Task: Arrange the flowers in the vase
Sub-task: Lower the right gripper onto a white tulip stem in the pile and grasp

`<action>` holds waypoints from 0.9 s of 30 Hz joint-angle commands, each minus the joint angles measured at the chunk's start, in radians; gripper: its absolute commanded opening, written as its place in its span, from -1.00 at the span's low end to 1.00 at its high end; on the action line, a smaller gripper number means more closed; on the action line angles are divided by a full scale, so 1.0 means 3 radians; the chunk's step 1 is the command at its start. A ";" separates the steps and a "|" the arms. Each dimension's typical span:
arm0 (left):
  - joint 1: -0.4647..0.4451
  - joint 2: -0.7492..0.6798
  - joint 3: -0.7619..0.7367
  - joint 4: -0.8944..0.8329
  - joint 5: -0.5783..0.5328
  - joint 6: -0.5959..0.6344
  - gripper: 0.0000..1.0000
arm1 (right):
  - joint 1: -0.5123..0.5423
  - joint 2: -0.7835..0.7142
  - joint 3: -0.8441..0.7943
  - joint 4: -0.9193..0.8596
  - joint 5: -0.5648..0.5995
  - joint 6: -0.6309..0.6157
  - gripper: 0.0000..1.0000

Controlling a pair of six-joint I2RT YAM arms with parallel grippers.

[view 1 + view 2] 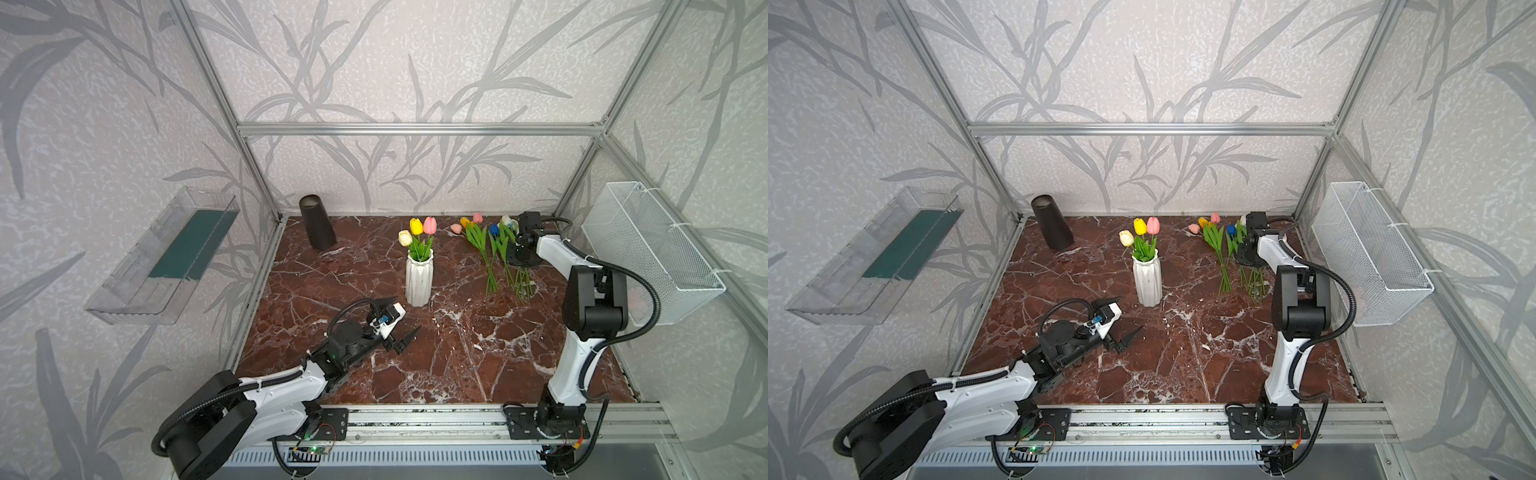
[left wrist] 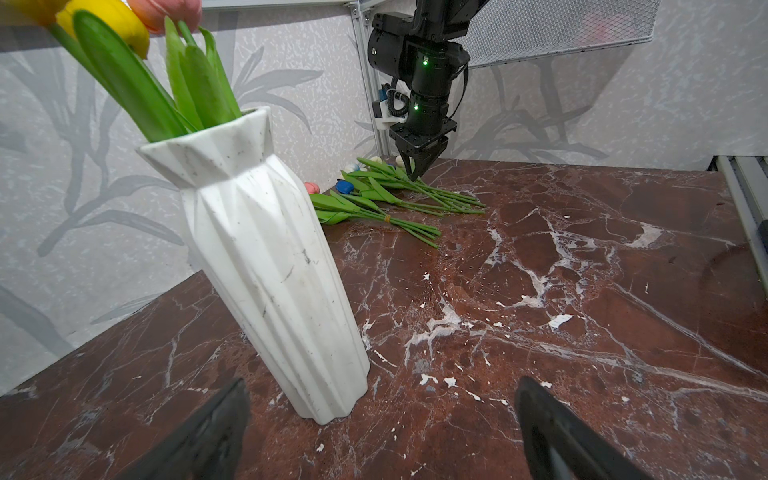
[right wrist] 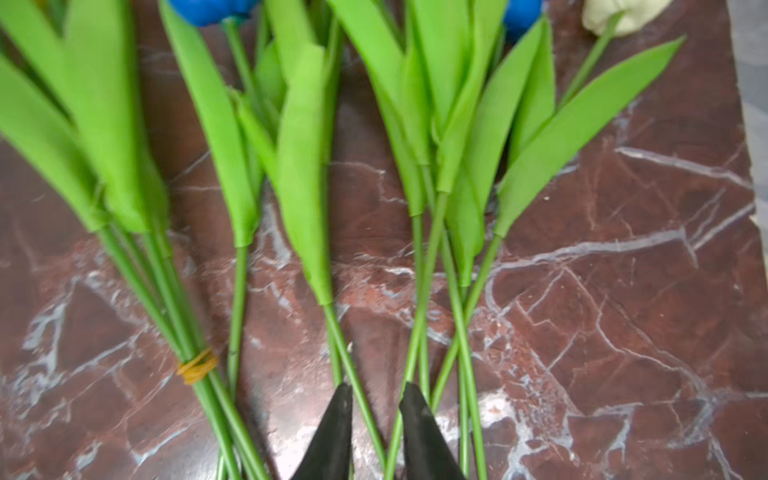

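My right hand [image 3: 376, 388] straddles a tulip stem [image 3: 334, 328], jaws narrow, not pinching yet. Looks light, thin, bendy, slick: I'd take the bare lower stem. Meanwhile my left hand [image 2: 382, 384] gapes wide.

Left jaws spread wide. White faceted vase [image 2: 266, 257] upright on marble surface [image 2: 561, 291] just ahead of them, nearer one jaw, holding yellow and pink tulips [image 2: 195, 79]. Far ahead, loose tulips [image 2: 386, 199] lie flat. Right jaws point down at their stems, tips close together.
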 commanded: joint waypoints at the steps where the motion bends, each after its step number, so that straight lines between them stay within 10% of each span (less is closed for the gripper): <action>1: -0.0016 0.0001 0.0060 0.0021 0.0016 0.0090 0.98 | -0.0054 0.0146 0.0145 -0.0177 0.0070 0.0091 -0.52; 27: -0.0017 0.0064 0.0091 0.0016 0.0075 0.0070 0.98 | -0.0101 -0.0082 0.0009 -0.0166 0.0080 0.0236 -0.97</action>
